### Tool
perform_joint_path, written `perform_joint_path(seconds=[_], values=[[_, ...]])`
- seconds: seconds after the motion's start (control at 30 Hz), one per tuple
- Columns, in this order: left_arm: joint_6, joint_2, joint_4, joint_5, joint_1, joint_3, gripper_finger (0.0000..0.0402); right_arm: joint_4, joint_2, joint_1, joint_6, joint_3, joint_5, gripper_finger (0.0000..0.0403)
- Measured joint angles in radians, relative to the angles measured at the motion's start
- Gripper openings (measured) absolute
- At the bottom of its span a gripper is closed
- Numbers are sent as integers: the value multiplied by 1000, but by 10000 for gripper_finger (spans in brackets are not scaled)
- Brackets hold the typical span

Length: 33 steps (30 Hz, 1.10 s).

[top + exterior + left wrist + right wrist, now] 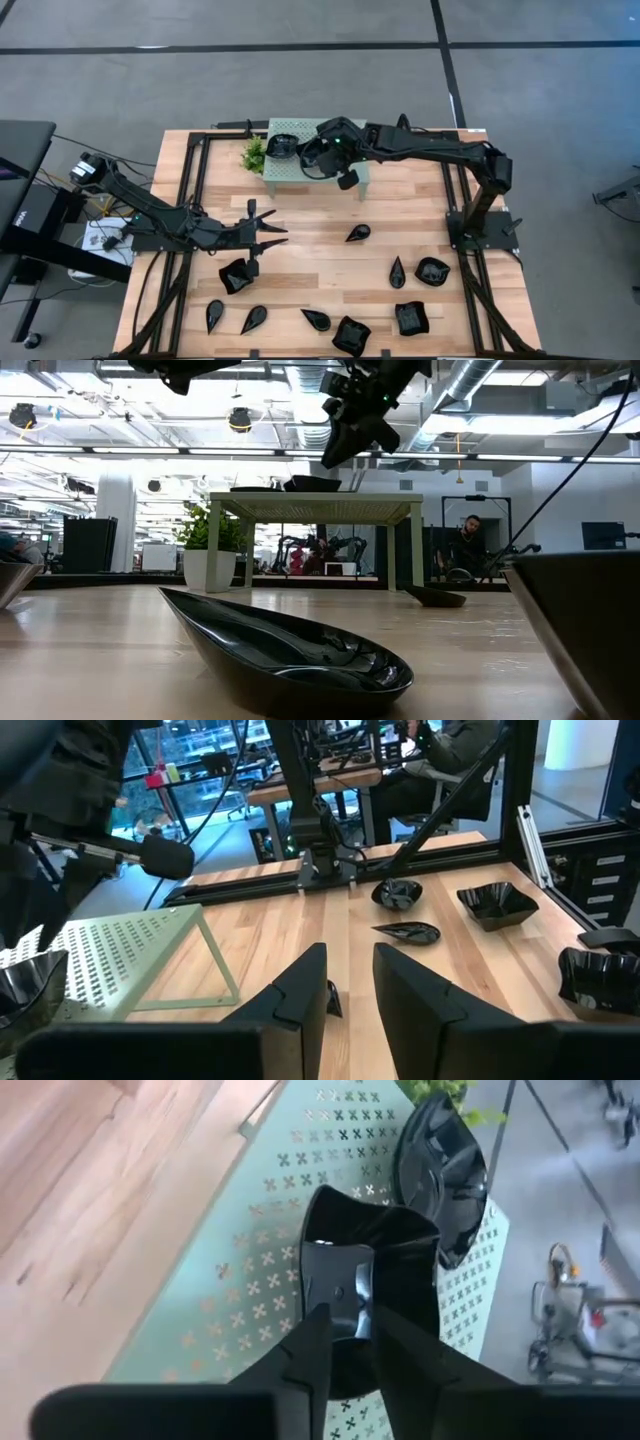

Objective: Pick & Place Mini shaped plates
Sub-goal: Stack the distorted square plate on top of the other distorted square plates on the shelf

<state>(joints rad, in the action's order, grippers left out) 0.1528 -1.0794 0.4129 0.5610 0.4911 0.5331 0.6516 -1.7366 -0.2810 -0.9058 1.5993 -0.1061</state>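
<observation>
Several small glossy black plates lie scattered on the near half of the wooden table, among them a teardrop one and a square wavy one. Two dark plates rest on the mint-green perforated stand. My right gripper hovers over the stand, opening, having let go of a square wavy-edged plate. My left gripper is open and empty above the table's left middle, pointing toward the right edge; its fingers stand apart. My right gripper has released the square wavy-edged plate; its two fingers are parted just above the edge nearest the gripper. The fingers come slanting down from the table's right side. In the low view the fingertips are just above the plate, which sits on the stand's top.
A small potted plant stands at the stand's left end. Black frame rails run along the table's left and right sides. Bare wood lies between the stand and the scattered plates. A person sits in the room beyond the table.
</observation>
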Motion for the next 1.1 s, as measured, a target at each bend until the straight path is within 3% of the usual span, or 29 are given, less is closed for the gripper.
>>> perform_joint_path(seconds=[0.27, 0.5, 0.6, 0.77, 0.93, 1.1], values=[[-23, 0, 0, 0, 0, 0, 87, 8, 5, 85, 298, 0, -20, 81], [-155, -1, -36, -3, 1, 0, 87, 115, 44, 262, 313, 0, -27, 80], [-216, -8, -75, -70, 1, 1, 87, 169, 85, 312, 364, 0, -23, 79], [-393, -103, -207, -95, -8, 23, 87, 213, 153, 311, 480, -25, 94, 79], [-591, -195, -551, -223, -21, 169, 87, 39, 204, 258, 524, -220, 284, 79], [-779, -246, -839, -379, 18, 289, 87, -312, 217, 233, 650, -450, 288, 79]])
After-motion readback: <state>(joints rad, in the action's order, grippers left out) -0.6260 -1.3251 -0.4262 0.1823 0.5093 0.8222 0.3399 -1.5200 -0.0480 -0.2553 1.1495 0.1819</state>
